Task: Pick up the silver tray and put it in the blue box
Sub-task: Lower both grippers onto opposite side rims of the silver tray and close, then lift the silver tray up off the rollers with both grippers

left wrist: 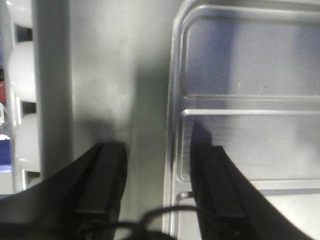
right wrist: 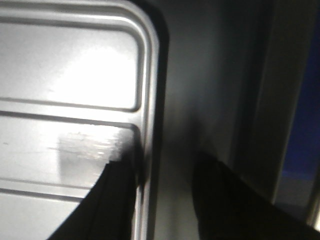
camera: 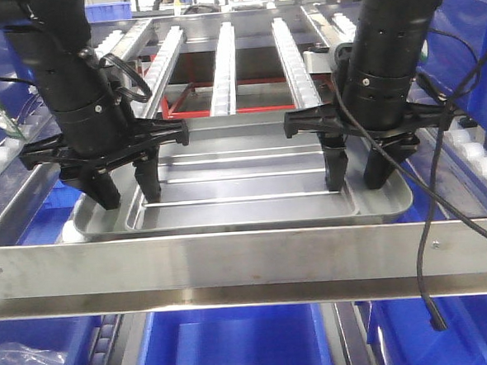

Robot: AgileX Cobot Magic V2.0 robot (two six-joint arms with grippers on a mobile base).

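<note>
Exterior front-facing: left pincer and right pincer stand wide, each straddling a tray end rim; close both together, lift level toward box.

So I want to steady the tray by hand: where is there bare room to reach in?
Free: the middle of the silver tray, between the left gripper and right gripper, reached over the front rail. The blue box below looks open too. Crowded: both tray ends, where open jaws straddle the rim.
</note>
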